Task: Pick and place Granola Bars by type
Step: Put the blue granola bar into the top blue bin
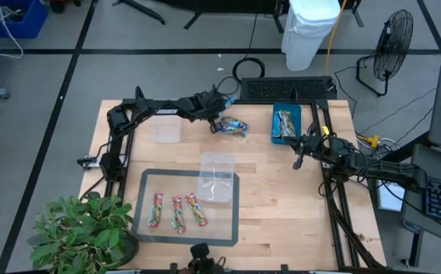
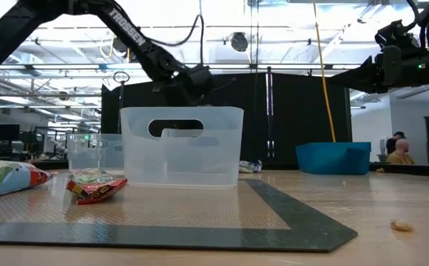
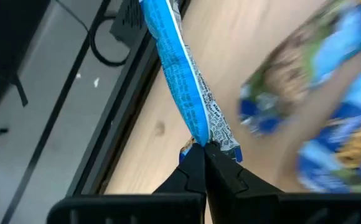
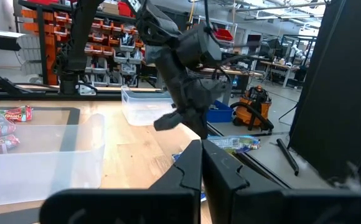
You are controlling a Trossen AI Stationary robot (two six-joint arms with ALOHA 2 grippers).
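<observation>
Now we see the left gripper clamped only on the end seam of a blue bar; it could slip out.

A bright blue granola bar has white-printed edges. Three red-and-green bars lie on a grey-bordered mat. The tray is teal, the table pale wood.

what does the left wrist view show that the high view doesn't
Only the left wrist view: the left gripper pinching the end of a bright blue bar, fingers shut on its crimped edge.

Only the high view: three red-and-green bars on the grey mat, two clear tubs, the teal tray and the right gripper shut and empty.

Both: the pile of blue bars beside the left gripper.
</observation>
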